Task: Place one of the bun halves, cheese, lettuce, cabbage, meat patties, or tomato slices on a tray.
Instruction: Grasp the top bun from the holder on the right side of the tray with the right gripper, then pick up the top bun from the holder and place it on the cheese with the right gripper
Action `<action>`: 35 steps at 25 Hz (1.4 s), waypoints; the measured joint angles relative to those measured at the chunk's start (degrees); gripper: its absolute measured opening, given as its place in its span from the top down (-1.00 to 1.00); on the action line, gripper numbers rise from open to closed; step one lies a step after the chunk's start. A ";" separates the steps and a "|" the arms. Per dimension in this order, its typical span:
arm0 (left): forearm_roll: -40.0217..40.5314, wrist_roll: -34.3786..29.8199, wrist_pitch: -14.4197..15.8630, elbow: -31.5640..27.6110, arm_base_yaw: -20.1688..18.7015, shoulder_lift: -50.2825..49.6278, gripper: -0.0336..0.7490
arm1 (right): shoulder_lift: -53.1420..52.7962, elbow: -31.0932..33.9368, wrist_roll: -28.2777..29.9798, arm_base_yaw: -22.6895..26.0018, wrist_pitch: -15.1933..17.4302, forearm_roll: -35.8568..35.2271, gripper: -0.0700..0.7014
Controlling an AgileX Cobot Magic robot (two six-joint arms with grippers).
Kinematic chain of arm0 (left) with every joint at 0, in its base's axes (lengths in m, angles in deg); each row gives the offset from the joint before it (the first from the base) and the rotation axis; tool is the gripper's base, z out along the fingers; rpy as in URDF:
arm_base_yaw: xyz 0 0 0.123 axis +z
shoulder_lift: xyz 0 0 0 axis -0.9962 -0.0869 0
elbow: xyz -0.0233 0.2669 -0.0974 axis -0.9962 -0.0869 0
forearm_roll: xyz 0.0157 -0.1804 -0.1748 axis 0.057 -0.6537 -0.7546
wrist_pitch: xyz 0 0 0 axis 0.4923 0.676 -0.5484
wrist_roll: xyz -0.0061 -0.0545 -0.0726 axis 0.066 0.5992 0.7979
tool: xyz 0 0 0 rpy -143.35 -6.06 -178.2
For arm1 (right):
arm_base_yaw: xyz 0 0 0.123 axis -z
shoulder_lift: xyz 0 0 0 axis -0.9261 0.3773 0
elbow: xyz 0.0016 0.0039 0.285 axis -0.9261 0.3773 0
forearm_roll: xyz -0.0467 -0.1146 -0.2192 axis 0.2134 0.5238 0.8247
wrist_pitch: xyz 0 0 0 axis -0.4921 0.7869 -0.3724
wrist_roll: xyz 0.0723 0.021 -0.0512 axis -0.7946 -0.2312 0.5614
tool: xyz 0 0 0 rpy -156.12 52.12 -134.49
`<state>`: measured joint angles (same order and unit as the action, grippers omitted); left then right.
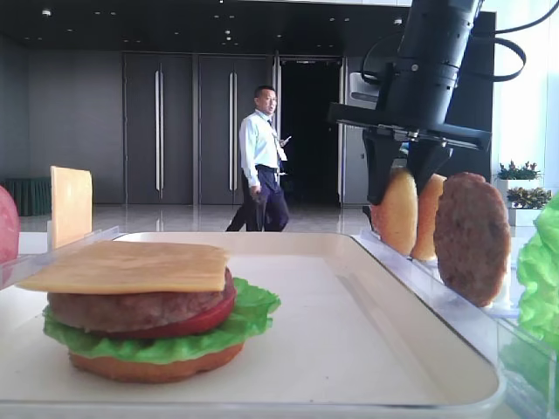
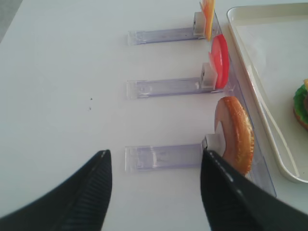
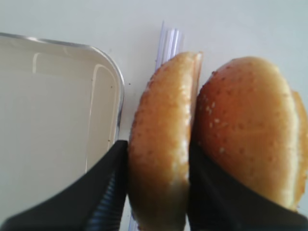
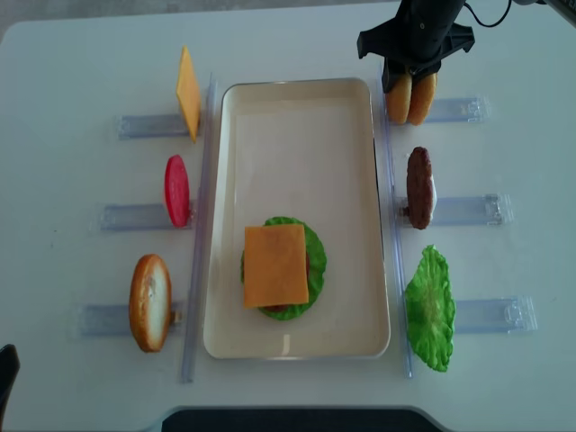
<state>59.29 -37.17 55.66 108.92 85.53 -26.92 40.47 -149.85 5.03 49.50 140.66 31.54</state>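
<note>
My right gripper (image 3: 158, 149) is shut on a domed golden-brown bun top (image 3: 161, 144) that stands on edge just off the cream-white tray's (image 3: 57, 106) far right corner. A second bun half (image 3: 250, 134) leans against the outer finger. From above, the gripper (image 4: 410, 81) pinches the bun top (image 4: 398, 99) nearest the tray (image 4: 297, 99). On the tray sits a stack of cheese (image 4: 275, 265), patty, tomato, lettuce (image 4: 317, 261) and bottom bun. My left gripper (image 2: 155, 156) hangs open over the bare table, with nothing between its fingers.
Clear racks flank the tray. The left ones hold a cheese slice (image 4: 187, 93), a tomato slice (image 4: 176, 190) and an orange-brown bun (image 4: 150, 301). The right ones hold a meat patty (image 4: 418, 187) and a lettuce leaf (image 4: 429, 308). A man (image 1: 262, 157) walks in the background.
</note>
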 joint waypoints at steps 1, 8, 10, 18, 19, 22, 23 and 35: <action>0.00 0.00 0.00 0.00 0.00 0.00 -0.24 | -0.14 0.00 0.00 0.00 0.32 0.02 0.18; 0.00 0.00 0.00 0.00 0.00 0.00 -0.24 | -4.91 0.00 0.05 -0.85 3.32 1.14 0.18; 0.00 0.00 0.00 0.00 0.00 0.00 -0.24 | -7.41 0.00 0.05 -1.09 4.25 1.45 0.18; 0.00 0.00 0.00 0.00 0.00 0.00 -0.24 | -16.85 0.00 -0.69 -1.64 9.26 1.41 0.19; 0.00 0.00 0.00 0.00 0.00 0.00 -0.24 | -17.85 0.00 -0.84 -1.64 9.37 1.41 0.19; 0.00 0.00 0.00 0.00 0.00 0.00 -0.24 | -20.84 0.00 -1.03 -1.64 9.45 1.33 0.19; 0.00 0.00 0.00 0.00 0.00 0.00 -0.24 | -21.64 0.00 -1.14 -1.64 9.49 1.33 0.19; 0.00 0.00 0.00 0.00 0.00 0.00 -0.24 | -24.74 3.82 -3.80 -1.64 9.59 0.29 0.19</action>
<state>59.29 -37.17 55.66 108.92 85.53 -26.92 15.73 -146.03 1.22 47.87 150.25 31.83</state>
